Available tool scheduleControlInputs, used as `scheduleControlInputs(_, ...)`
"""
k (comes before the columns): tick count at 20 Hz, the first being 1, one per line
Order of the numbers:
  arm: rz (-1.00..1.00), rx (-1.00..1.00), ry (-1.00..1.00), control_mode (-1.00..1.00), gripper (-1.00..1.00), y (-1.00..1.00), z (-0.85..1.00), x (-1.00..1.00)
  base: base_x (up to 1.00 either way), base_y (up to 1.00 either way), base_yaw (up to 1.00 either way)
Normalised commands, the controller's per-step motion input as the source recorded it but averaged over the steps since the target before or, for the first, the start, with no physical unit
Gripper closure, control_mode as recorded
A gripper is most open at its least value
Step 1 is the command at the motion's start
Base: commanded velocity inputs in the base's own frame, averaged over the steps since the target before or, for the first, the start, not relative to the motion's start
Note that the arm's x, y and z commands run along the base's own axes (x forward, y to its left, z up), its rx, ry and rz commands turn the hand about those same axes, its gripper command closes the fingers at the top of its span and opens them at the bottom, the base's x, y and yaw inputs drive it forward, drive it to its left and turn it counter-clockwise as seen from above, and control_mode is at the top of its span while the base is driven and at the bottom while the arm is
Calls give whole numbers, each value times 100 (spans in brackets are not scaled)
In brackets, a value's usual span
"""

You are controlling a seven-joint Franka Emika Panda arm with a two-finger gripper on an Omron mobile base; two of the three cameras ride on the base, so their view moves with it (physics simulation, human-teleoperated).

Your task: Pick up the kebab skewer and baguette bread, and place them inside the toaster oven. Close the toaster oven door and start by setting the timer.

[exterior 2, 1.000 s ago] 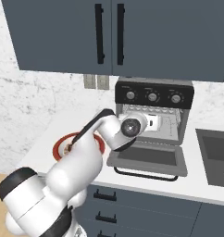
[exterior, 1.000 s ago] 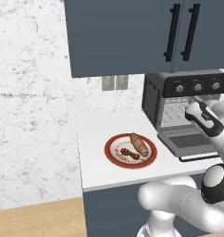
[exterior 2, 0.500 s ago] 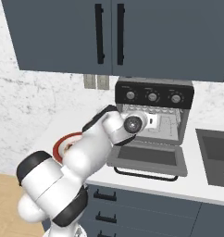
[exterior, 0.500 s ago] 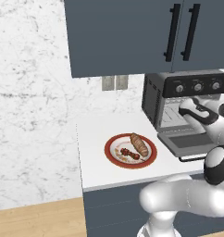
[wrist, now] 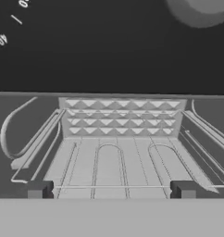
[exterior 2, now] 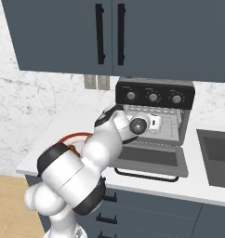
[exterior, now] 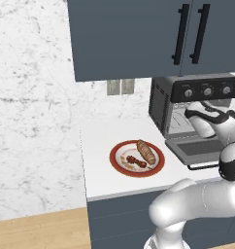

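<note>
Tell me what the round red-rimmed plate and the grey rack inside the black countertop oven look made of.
The round red-rimmed plate looks like glazed ceramic: smooth cream centre, even red band. The grey rack looks like bare metal wire: thin parallel rods with looped ends, dull grey finish. Both are rendered, so this is a guess from looks.

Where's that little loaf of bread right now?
In the left base view, the baguette bread lies on the red-rimmed plate beside the kebab skewer, on the counter left of the toaster oven.

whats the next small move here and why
Probably close the end effector's jaws on the wire rack in the toaster oven. Its jaws stand open and empty at the wire rack, the door is down, and the kebab skewer and baguette bread lie on the plate.
</note>
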Motion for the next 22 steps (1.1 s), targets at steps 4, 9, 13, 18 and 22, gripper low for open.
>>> scheduleControlInputs(4, 0, 3, 0, -100, -100, -8, -1, 45, 0, 0, 0)
scheduleControlInputs(9, 0, 1, 0, -100, -100, -1, -4, 36, 0, 0, 0)
scheduleControlInputs(13, 0, 0, 0, -100, -100, 0, -16, 32, 0, 0, 0)
scheduleControlInputs(18, 0, 0, 0, -100, -100, 0, -24, 18, 0, 0, 0)
scheduleControlInputs(22, 0, 0, 0, -100, -100, 0, -1, 18, 0, 0, 0)
